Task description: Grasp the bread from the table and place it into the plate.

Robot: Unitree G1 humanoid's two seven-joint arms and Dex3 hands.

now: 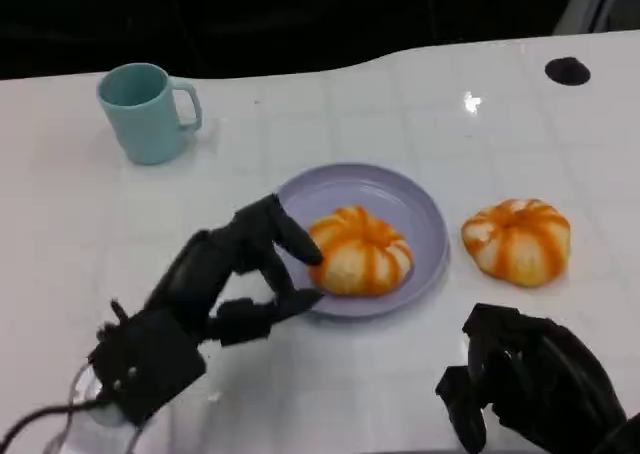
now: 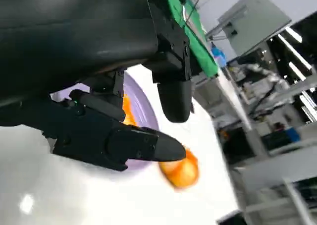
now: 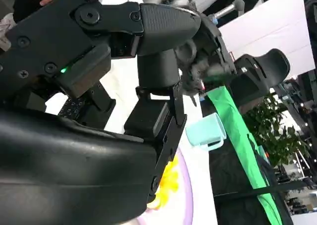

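The white table (image 1: 90,214) carries a teal mug (image 1: 145,112) at the far left and a lilac plate (image 1: 420,209) near the middle. An orange-striped bread (image 1: 517,240) lies just right of the plate, apart from it. A small dark disc (image 1: 567,71) sits at the far right.

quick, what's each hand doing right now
Left hand: closing, fingers slightly apart beside the bread on the plate, holding nothing.
Right hand: holding nothing; shut.
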